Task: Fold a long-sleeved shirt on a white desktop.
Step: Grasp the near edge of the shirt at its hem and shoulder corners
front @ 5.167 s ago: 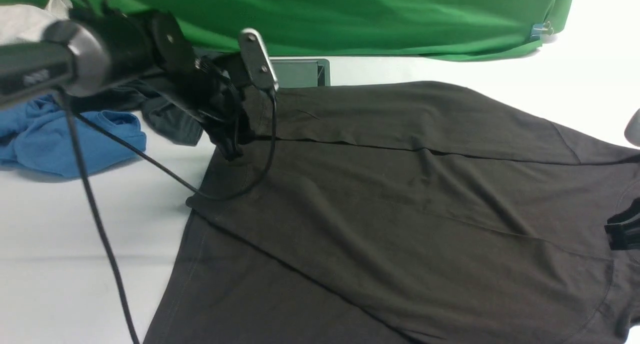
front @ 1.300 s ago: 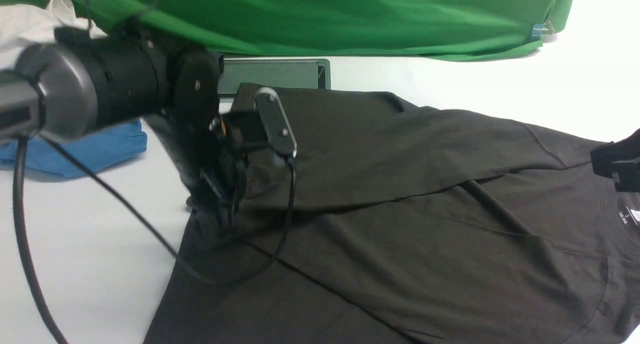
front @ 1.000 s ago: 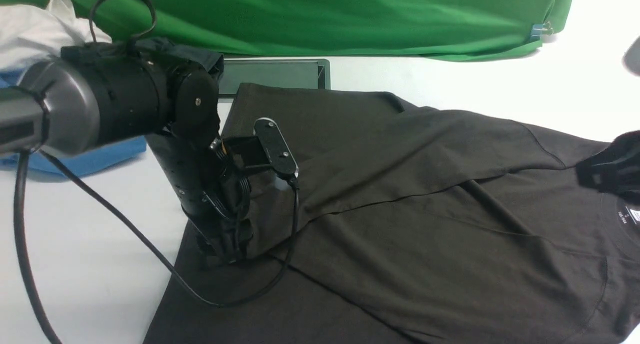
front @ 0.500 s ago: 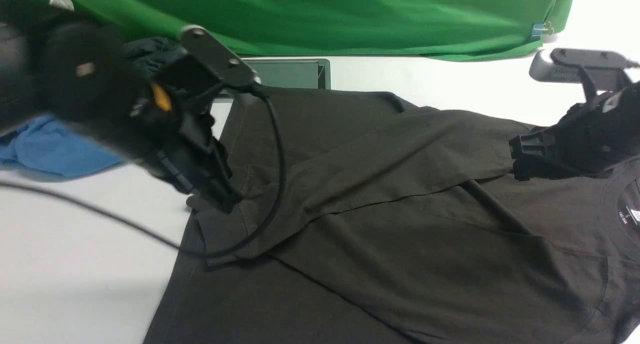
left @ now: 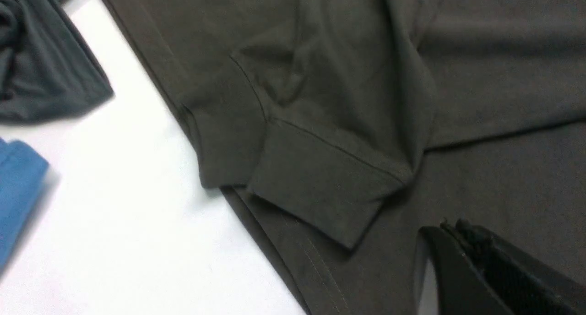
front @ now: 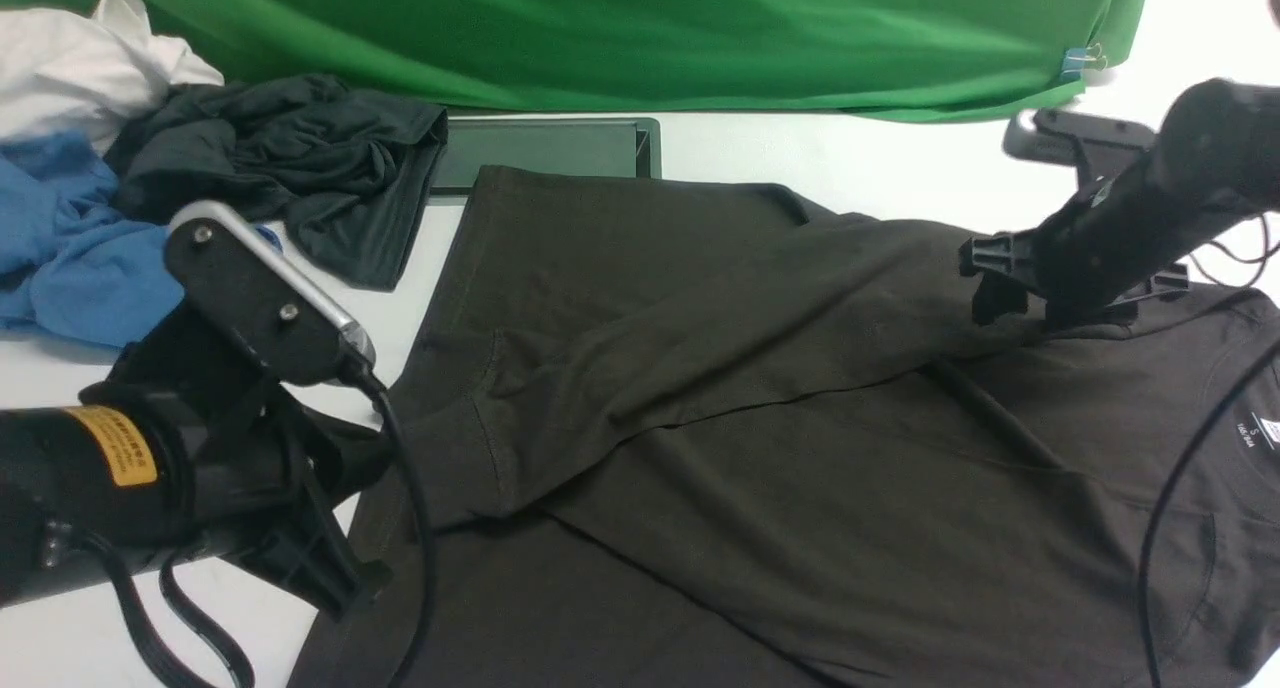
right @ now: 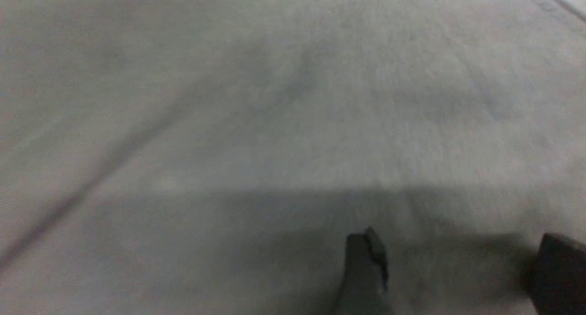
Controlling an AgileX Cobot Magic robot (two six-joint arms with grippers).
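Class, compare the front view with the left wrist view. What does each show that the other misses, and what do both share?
Front view only: the green backdrop, the white garment, the shirt's neck label and the open right gripper.
Left wrist view only: a close look at the left gripper's fingers closed together, plus the hem stitching.
Both: the long-sleeved shirt, its sleeve cuff folded onto the body, the white desktop, the grey hatch, the blue garment and the blacker garment.

The long-sleeved shirt runs off the front view's lower edge; its neck label is unreadably small.
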